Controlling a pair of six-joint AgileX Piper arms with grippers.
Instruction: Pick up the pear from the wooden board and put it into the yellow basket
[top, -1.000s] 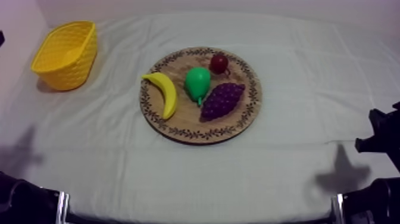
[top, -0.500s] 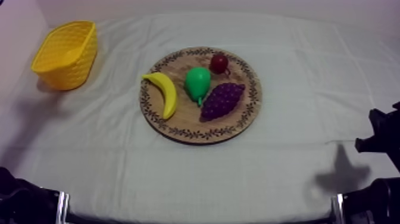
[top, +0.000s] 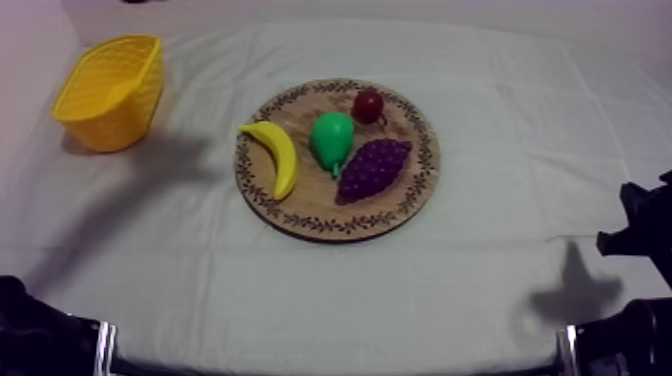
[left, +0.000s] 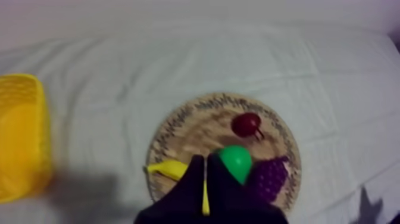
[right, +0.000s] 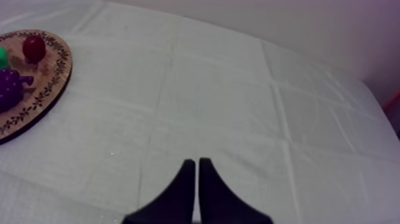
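Note:
The green pear (top: 332, 138) lies in the middle of the round wooden board (top: 300, 205), between the banana (top: 272, 155) and the grapes (top: 373, 167). The yellow basket (top: 108, 90) stands at the far left of the table. My left gripper (left: 206, 159) is high above the near side of the board, shut on nothing, its fingers together as a narrow wedge. Past its tips are the pear (left: 236, 162) and banana (left: 166, 168). My right gripper (right: 197, 162) is shut over bare cloth, well to the right of the board (right: 36, 95).
A small red fruit (top: 368, 105) sits at the board's far edge. My right arm (top: 640, 235) rests low at the right edge of the table. A broad shadow lies on the cloth between basket and board.
The left arm's shadow has slid from the table's lower left towards the basket and board. A dark part of that arm has moved along the upper left edge to the right.

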